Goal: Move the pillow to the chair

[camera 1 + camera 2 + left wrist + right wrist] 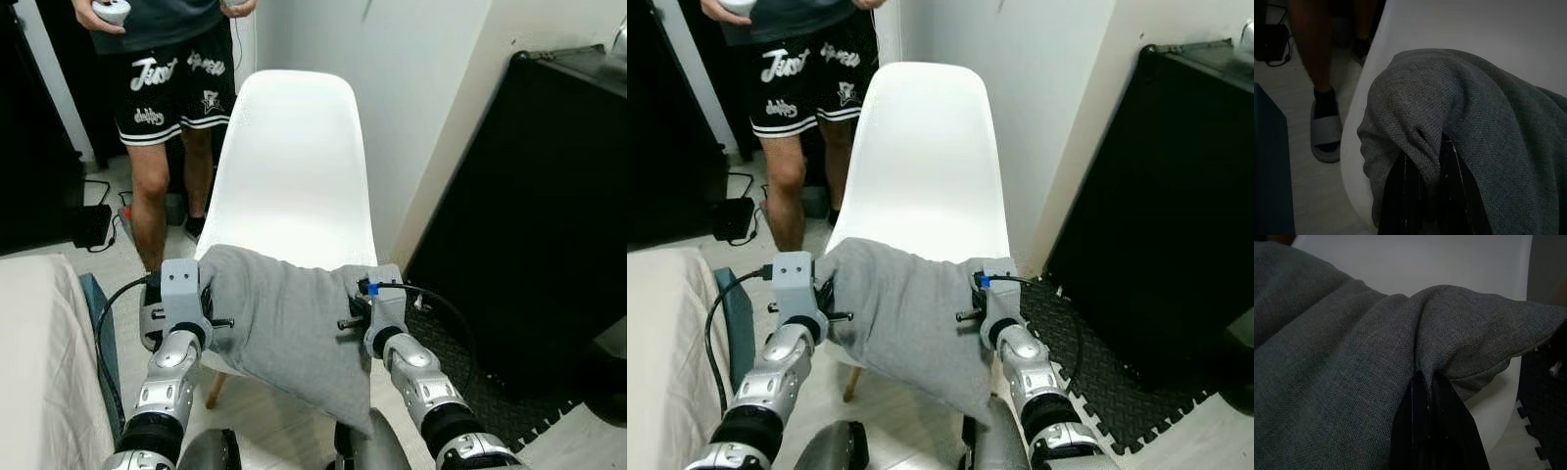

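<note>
A grey fabric pillow [284,328] lies over the front edge of the white chair [294,166], one corner drooping down toward me. My left gripper [208,294] is shut on the pillow's left edge; its black fingers [1415,196] pinch a fold of cloth in the left wrist view. At the pillow's right edge my right gripper [364,294] is shut on the cloth too. The right wrist view has its fingers [1425,426] pressed together on a gathered corner, with the white seat [1415,264] behind.
A person [167,78] in black shorts and slides stands just left of the chair, holding controllers. A black cabinet [529,215] stands on the right, on black foam mats [460,362]. A beige bed edge [39,352] is at my left. Cables and a black box [93,223] lie on the floor.
</note>
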You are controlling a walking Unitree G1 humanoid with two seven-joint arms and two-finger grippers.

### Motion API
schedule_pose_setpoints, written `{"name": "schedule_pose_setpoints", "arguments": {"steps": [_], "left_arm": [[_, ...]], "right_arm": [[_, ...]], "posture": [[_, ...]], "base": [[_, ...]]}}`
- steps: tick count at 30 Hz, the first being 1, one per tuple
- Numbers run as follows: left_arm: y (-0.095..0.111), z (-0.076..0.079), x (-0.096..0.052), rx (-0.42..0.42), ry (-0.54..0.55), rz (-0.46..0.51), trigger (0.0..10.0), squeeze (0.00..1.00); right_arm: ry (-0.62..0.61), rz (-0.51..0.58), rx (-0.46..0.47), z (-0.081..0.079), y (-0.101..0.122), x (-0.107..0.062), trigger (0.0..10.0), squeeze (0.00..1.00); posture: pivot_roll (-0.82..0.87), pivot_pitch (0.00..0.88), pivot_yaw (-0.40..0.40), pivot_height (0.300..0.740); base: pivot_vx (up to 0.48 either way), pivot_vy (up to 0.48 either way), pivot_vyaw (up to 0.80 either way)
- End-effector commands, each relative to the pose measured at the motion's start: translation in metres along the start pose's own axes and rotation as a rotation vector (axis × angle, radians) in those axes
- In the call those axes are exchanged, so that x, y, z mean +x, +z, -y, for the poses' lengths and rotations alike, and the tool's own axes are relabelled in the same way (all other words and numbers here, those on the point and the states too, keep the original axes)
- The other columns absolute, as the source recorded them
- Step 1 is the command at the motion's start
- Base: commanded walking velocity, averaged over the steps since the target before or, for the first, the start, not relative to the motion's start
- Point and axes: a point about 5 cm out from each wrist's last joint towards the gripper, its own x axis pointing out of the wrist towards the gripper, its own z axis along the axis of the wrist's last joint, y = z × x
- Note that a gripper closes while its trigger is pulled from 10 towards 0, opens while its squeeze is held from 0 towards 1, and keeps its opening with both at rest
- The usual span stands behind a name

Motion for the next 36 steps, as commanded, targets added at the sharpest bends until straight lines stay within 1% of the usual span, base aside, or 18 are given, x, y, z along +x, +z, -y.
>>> {"name": "schedule_pose_setpoints", "arguments": {"steps": [1,7,9,12,13,14,16,17,18,19,21,24,29,34,35,36], "left_arm": [[0.001,0.017,0.001,0.025,-0.080,0.007,10.0,0.00],[0.002,0.025,0.005,0.039,-0.123,-0.003,10.0,0.00],[0.004,0.033,0.008,0.043,-0.152,-0.006,10.0,0.00],[0.005,0.040,0.009,0.047,-0.178,-0.009,10.0,0.00],[0.005,0.044,0.010,0.050,-0.192,-0.011,10.0,0.00],[0.006,0.052,0.011,0.052,-0.217,-0.014,10.0,0.00],[0.006,0.053,0.012,0.053,-0.224,-0.014,10.0,0.00],[0.007,0.060,0.013,0.053,-0.243,-0.019,10.0,0.00],[0.007,0.060,0.013,0.053,-0.243,-0.019,10.0,0.00],[0.008,0.065,0.013,0.054,-0.262,-0.021,10.0,0.00],[0.009,0.069,0.014,0.054,-0.277,-0.022,10.0,0.00],[0.009,0.073,0.015,0.060,-0.291,-0.024,10.0,0.00],[0.009,0.074,0.016,0.064,-0.295,-0.023,10.0,0.00],[0.011,0.068,0.017,0.070,-0.270,-0.014,10.0,0.00],[0.013,0.061,0.018,0.076,-0.246,-0.004,10.0,0.00],[0.013,0.061,0.018,0.076,-0.246,-0.004,10.0,0.00]], "right_arm": [[0.043,0.020,-0.017,-0.010,0.004,0.001,10.0,0.00],[-0.004,0.021,-0.010,-0.001,-0.002,-0.005,10.0,0.00],[-0.042,0.020,-0.005,0.008,-0.005,-0.009,10.0,0.00],[-0.069,0.020,-0.001,0.015,-0.007,-0.012,10.0,0.00],[-0.080,0.020,0.001,0.017,-0.007,-0.013,10.0,0.00],[-0.099,0.021,0.003,0.022,-0.008,-0.016,10.0,0.00],[-0.104,0.021,0.003,0.023,-0.009,-0.016,10.0,0.00],[-0.123,0.027,0.008,0.026,-0.009,-0.020,10.0,0.00],[-0.123,0.027,0.008,0.026,-0.009,-0.020,10.0,0.00],[-0.147,0.030,0.015,0.029,-0.011,-0.023,10.0,0.00],[-0.165,0.032,0.021,0.032,-0.012,-0.026,10.0,0.00],[-0.176,0.034,0.028,0.033,-0.014,-0.029,10.0,0.00],[-0.176,0.033,0.035,0.032,-0.014,-0.029,10.0,0.00],[-0.163,0.032,0.041,0.029,-0.013,-0.026,10.0,0.00],[-0.148,0.040,0.041,0.025,-0.009,-0.023,10.0,0.00],[-0.148,0.040,0.041,0.025,-0.009,-0.023,10.0,0.00]], "posture": [[-0.07,0.113,-0.051,0.602],[-0.09,0.127,-0.018,0.602],[-0.10,0.132,-0.001,0.602],[-0.11,0.136,0.017,0.602],[-0.11,0.139,0.026,0.602],[-0.12,0.141,0.041,0.602],[-0.13,0.143,0.046,0.602],[-0.13,0.146,0.060,0.602],[-0.13,0.146,0.060,0.602],[-0.14,0.148,0.075,0.602],[-0.15,0.151,0.087,0.602],[-0.15,0.154,0.094,0.602],[-0.14,0.154,0.096,0.602],[-0.12,0.151,0.081,0.587],[-0.10,0.145,0.069,0.582],[-0.10,0.145,0.069,0.582]], "base": [[0.000,0.000,0.00],[0.000,0.000,0.00],[0.000,0.000,0.00],[0.000,0.000,0.00],[0.000,0.000,0.00],[0.000,0.000,0.00],[0.000,0.000,0.00],[0.000,0.000,0.00],[0.000,0.000,0.00],[0.000,0.000,0.00],[0.000,0.000,0.00],[0.000,0.000,0.00],[0.000,0.000,0.00],[0.000,0.000,0.00],[0.000,0.000,0.00],[0.000,0.000,0.00]]}}
